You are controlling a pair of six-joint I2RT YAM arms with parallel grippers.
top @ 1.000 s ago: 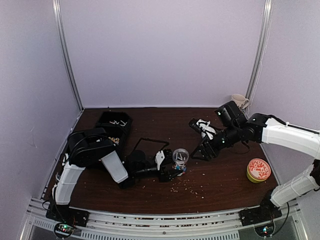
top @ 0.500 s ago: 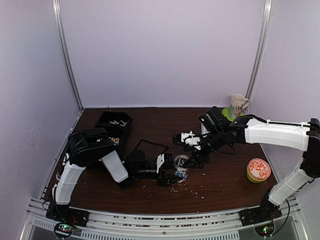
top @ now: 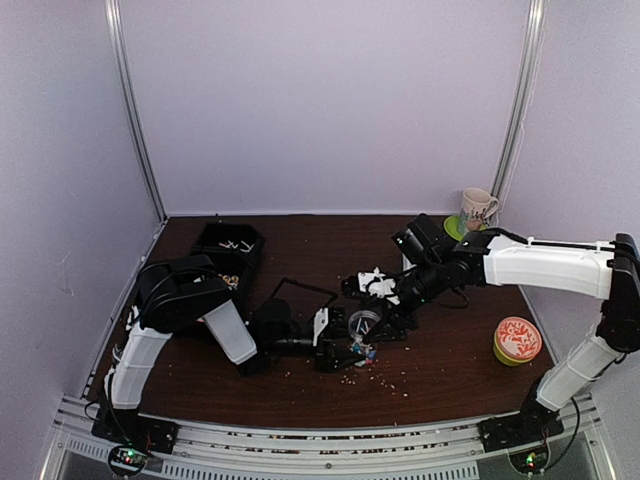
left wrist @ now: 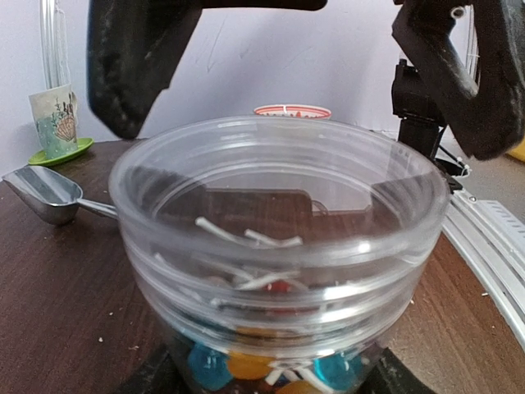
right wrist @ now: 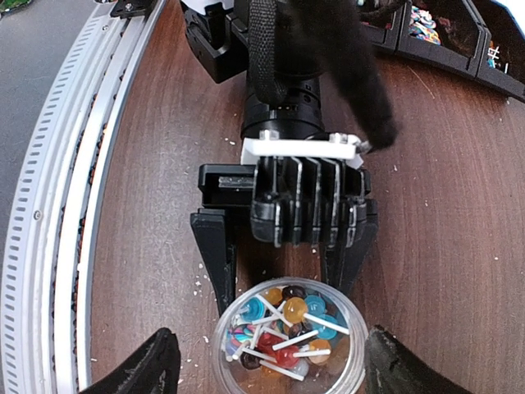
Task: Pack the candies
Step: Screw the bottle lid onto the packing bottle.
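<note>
Clear plastic, the jar is upright and low over the dark wooden counter, a little right of the middle. Whether its base touches the wood cannot be told. The candies lie in the bottom of it: small round sweets in blue, orange, red and brown, with thin white sticks crossing over them. They fill only the lowest part, and the mouth of the jar is open.

The left jaws are closed on the jar low down, a black finger against each side, with the arm reaching in along the counter from the left. The right jaws hang just above the jar's mouth, spread wider than the jar, with nothing between them. Their fingers show on either side of the rim, apart from it.

Pale crumbs are scattered on the counter in front of the jar. A metal scoop lies on the wood beside it, on the side toward the mug. The mug stands on a green saucer at the back right. A round yellow tub with a red patterned lid sits near the right edge. A black tray with compartments is at the back left, and one compartment holds more coloured sweets.
</note>
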